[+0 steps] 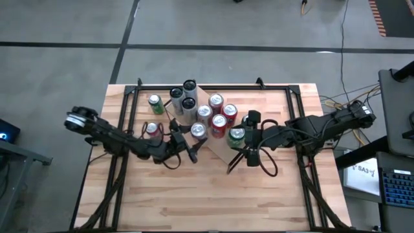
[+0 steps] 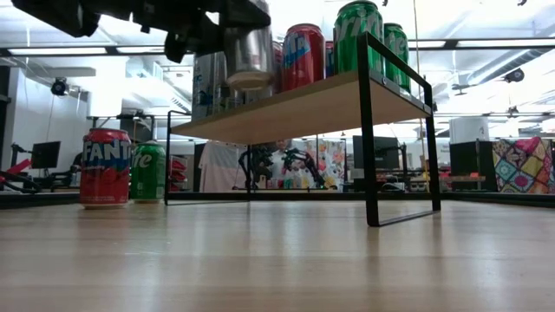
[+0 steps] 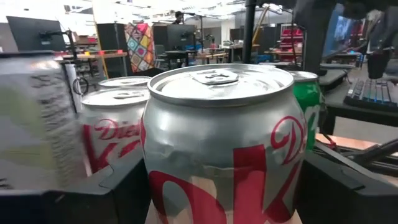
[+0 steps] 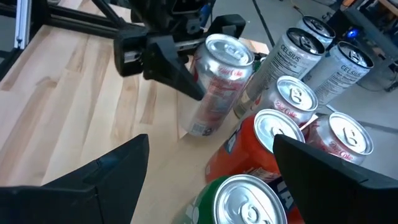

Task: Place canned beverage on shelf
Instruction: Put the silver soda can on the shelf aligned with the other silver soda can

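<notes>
Left tool (image 1: 193, 146) clamped on a silver diet cola can (image 1: 198, 131), one finger on each side of the can wall. Can upright, long axis vertical, sitting between the fingers and right ahead of the wrist, over the middle of the shelf's near long edge. In the low view can base (image 2: 249, 54) looks level with or just above the board edge; cannot tell if touching. Right tool (image 1: 246, 144) spread wide, grasping nothing, hovering just beside a green can (image 1: 237, 134) at one end of the shelf; waiting. Left arm clearly the nearer one to the job.

Coming move, by guess: set the can down onto the free board spot and let go; neighbouring cans stand close beyond the held one, so little room to slide.

Can: thin smooth aluminium cylinder, shiny lid with pull tab (image 3: 214, 76), red lettering, slight dent in the wall. Shelf: pale wood board on thin black metal end frames, crowded with red, silver and green cans. Worktop (image 1: 213, 200): light planks, matte. Two more cans, red (image 2: 105, 166) and green (image 2: 148, 172), standing on the worktop well off to the side.
</notes>
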`<state>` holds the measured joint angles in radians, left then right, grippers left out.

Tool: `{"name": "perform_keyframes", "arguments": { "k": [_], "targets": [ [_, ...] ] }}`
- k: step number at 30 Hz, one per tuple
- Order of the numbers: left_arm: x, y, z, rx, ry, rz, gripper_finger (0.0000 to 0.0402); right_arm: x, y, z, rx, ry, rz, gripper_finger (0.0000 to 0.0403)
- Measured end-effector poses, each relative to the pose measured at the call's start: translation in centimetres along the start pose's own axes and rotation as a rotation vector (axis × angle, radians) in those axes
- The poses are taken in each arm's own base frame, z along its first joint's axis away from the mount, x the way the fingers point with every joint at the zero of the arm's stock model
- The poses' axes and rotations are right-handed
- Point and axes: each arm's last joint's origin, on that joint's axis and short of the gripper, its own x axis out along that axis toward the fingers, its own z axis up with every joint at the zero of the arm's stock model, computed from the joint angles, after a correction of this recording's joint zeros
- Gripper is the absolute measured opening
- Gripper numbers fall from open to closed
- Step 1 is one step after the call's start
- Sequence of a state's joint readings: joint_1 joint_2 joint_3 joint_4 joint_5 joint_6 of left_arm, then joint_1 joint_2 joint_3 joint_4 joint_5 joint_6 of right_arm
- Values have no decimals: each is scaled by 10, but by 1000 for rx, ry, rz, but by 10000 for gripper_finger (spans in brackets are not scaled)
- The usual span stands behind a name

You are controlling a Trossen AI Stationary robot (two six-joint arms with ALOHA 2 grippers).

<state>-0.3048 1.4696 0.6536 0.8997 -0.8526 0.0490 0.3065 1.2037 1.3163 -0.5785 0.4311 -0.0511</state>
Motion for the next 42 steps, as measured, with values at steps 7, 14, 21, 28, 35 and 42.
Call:
{"name": "perform_keyframes", "arguments": {
  "k": [7,14,21,28,35,42],
  "targets": [
    [5,0,-1,9,5,17,284,0,0,0,-2,0,-2,329],
    [5,1,-5,62,25,16,284,0,-1,1,-9,-6,-18,329],
    [5,1,-7,163,34,14,289,0,-1,1,-8,-6,-18,329],
    [6,2,-7,163,36,18,296,0,0,1,-6,-6,-18,329],
    [9,6,-7,130,36,36,297,0,-1,1,-3,-11,-18,329],
    [10,7,-7,127,36,40,301,0,-1,1,1,-12,-18,329]
  ]
}}
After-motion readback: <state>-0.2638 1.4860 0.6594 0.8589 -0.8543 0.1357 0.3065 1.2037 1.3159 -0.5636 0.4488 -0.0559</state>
